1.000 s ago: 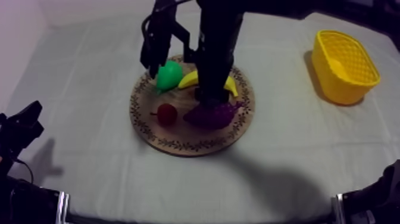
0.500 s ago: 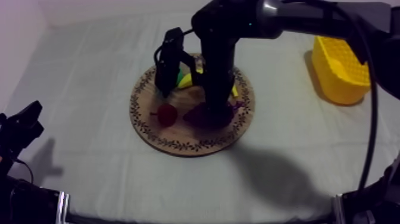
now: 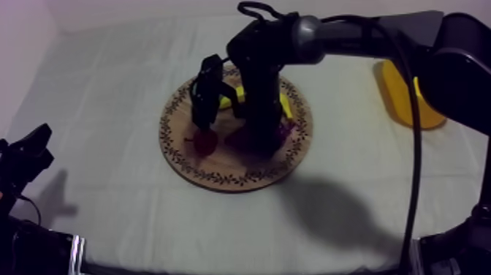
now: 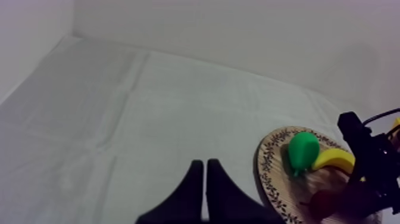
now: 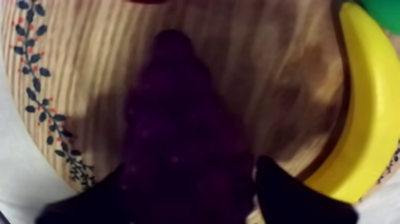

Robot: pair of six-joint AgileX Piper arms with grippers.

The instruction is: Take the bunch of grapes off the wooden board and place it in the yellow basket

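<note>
The dark purple bunch of grapes (image 5: 178, 119) lies on the round wooden board (image 3: 219, 172), at its right half. My right gripper (image 3: 256, 139) stands straight down over the grapes (image 3: 283, 130), open, with one black finger (image 5: 297, 196) on each side of the bunch (image 5: 190, 170). The bunch still rests on the wood. My left gripper (image 3: 28, 155) sits low at the table's left edge, its fingers (image 4: 205, 182) shut together on nothing. The yellow basket (image 3: 408, 106) stands at the far right, partly behind my right arm.
A small red fruit (image 3: 204, 140) lies just left of the grapes. A banana (image 5: 363, 107) curves along the board's far side, close to my right finger. A green pear (image 4: 302, 152) lies beside the banana (image 4: 336, 159) on the board (image 4: 271, 173).
My right arm has come down onto the board and its open fingers now straddle the grapes. It now covers the pear and part of the basket. The left arm has not moved.
</note>
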